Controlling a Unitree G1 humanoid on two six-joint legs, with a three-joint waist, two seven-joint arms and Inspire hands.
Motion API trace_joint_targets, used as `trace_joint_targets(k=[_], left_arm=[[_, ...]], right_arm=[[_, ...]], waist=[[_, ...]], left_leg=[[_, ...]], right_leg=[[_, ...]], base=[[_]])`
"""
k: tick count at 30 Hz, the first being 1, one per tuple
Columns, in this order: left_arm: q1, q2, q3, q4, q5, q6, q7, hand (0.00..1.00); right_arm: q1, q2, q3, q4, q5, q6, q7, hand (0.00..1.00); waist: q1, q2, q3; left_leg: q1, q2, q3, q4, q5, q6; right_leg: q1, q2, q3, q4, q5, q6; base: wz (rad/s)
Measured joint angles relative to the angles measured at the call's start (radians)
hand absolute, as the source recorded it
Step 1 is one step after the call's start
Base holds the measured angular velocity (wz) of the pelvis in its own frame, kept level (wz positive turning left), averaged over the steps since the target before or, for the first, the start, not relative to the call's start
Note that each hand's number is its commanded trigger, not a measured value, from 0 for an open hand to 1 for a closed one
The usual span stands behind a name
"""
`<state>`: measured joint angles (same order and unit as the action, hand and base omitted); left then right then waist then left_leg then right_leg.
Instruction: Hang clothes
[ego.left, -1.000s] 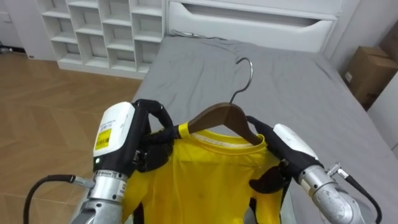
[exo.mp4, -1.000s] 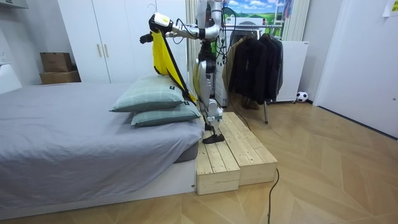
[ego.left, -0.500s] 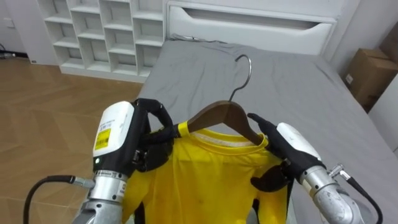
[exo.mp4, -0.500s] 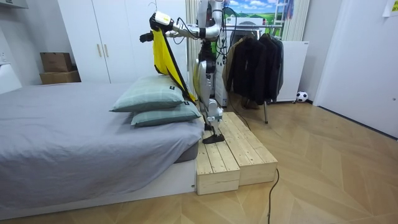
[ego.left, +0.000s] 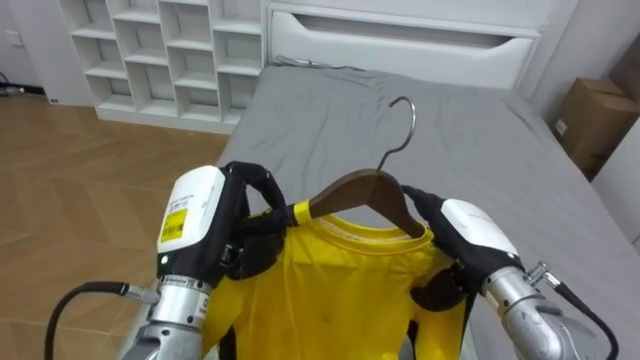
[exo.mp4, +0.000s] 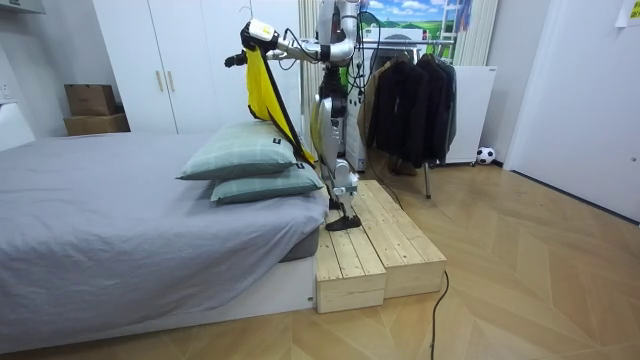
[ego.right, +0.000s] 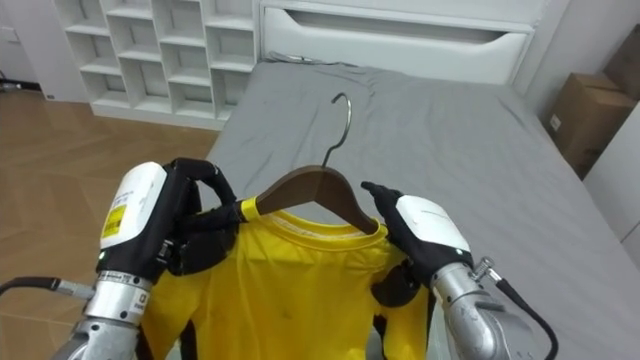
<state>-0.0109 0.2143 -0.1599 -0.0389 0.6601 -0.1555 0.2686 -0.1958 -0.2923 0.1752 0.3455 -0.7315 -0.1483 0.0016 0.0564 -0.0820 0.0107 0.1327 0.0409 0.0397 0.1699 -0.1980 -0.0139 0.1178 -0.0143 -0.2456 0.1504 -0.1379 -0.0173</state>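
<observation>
A yellow shirt (ego.left: 330, 300) hangs on a brown wooden hanger (ego.left: 365, 190) with a metal hook (ego.left: 403, 125), held up in front of me over the grey bed (ego.left: 470, 130). My left hand (ego.left: 235, 225) is curled round the hanger's left shoulder and the shirt there. My right hand (ego.left: 455, 235) is open beside the hanger's right shoulder over the collar. In the room view I stand on a wooden platform (exo.mp4: 375, 245) at the bed's foot end, holding the shirt (exo.mp4: 262, 90) high, with a rack of dark clothes (exo.mp4: 410, 100) behind me.
White cubby shelves (ego.left: 165, 50) and a white headboard (ego.left: 400, 35) stand beyond the bed. A cardboard box (ego.left: 600, 115) sits at the right. Two grey-green pillows (exo.mp4: 250, 165) lie on the bed near the platform. White wardrobes (exo.mp4: 180, 60) line the wall.
The hanger and both hands have shifted slightly right and down in the eye view. My stance in the room view is the same.
</observation>
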Motion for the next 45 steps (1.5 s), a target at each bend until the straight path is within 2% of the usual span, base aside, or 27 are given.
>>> trace_joint_targets(k=[6, 17, 27, 28, 29, 30, 35, 39, 45], left_arm=[[0.0, -0.001, -0.003, 0.0, -0.001, 0.001, -0.002, 1.0], [0.0, -0.001, -0.003, 0.0, -0.001, 0.001, -0.002, 1.0], [0.0, -0.001, -0.004, 0.0, -0.002, 0.001, -0.002, 1.0], [0.0, -0.001, -0.005, 0.0, -0.002, 0.001, -0.002, 1.0], [0.0, -0.001, -0.005, 0.0, -0.002, 0.001, -0.002, 1.0], [0.0, -0.001, -0.005, 0.0, -0.002, 0.001, -0.002, 1.0], [0.0, 0.0, -0.012, 0.0, -0.001, 0.007, -0.003, 1.0], [0.0, 0.0, -0.021, 0.0, -0.001, 0.027, -0.012, 1.0], [0.0, 0.001, -0.019, 0.0, -0.001, 0.03, -0.014, 1.0]], right_arm=[[0.0, 0.0, 0.018, 0.002, -0.025, 0.016, -0.045, 0.0], [0.0, 0.0, 0.044, 0.025, -0.025, 0.018, -0.122, 0.0], [0.0, 0.0, 0.044, 0.028, -0.023, 0.018, -0.128, 0.01], [0.0, 0.0, 0.045, 0.028, -0.022, 0.018, -0.127, 0.14], [0.0, 0.0, 0.045, 0.028, -0.022, 0.018, -0.127, 0.7], [0.0, 0.0, 0.044, 0.028, -0.022, 0.019, -0.122, 1.0], [0.0, 0.005, 0.045, 0.026, -0.022, 0.04, -0.102, 1.0], [0.0, 0.013, 0.045, 0.026, -0.02, 0.059, -0.073, 1.0], [0.0, 0.013, 0.043, 0.026, -0.019, 0.079, -0.063, 1.0]], waist=[[0.004, -0.001, -0.0007], [0.005, -0.001, -0.0005], [0.004, -0.001, -0.0005], [0.004, -0.001, -0.0004], [0.004, -0.001, -0.0004], [0.004, -0.001, -0.0004], [0.004, -0.002, -0.001], [0.004, -0.004, -0.0019], [0.004, -0.004, -0.002]], left_leg=[[0.003, 0.001, 0.004, 0.0, 0.0, 0.0], [0.002, 0.001, 0.005, -0.001, 0.0, 0.0], [0.0, 0.001, 0.012, -0.004, 0.0, 0.0], [0.001, 0.001, 0.013, -0.004, 0.0, 0.0], [0.001, 0.001, 0.012, -0.004, 0.0, 0.0], [0.001, 0.001, 0.012, -0.004, 0.0, 0.0], [0.001, 0.001, 0.012, -0.004, 0.0, 0.0], [0.001, 0.001, 0.012, -0.004, 0.0, 0.0], [0.0, 0.001, 0.012, -0.004, 0.0, 0.0]], right_leg=[[0.0, 0.001, 0.008, 0.001, 0.0, 0.0], [0.0, 0.002, 0.01, 0.001, 0.0, 0.0], [-0.006, 0.002, 0.016, 0.001, 0.0, 0.0], [-0.006, 0.002, 0.017, 0.001, 0.0, 0.0], [-0.006, 0.002, 0.017, 0.001, 0.0, 0.0], [-0.007, 0.002, 0.017, 0.001, 0.0, 0.0], [-0.01, 0.002, 0.016, 0.001, 0.0, 0.0], [-0.013, 0.001, 0.017, 0.003, 0.0, 0.0], [-0.014, 0.001, 0.017, 0.003, 0.0, 0.0]], base=[[-0.02], [0.0], [0.0], [0.0], [0.0], [0.0], [0.0], [0.0], [0.0]])
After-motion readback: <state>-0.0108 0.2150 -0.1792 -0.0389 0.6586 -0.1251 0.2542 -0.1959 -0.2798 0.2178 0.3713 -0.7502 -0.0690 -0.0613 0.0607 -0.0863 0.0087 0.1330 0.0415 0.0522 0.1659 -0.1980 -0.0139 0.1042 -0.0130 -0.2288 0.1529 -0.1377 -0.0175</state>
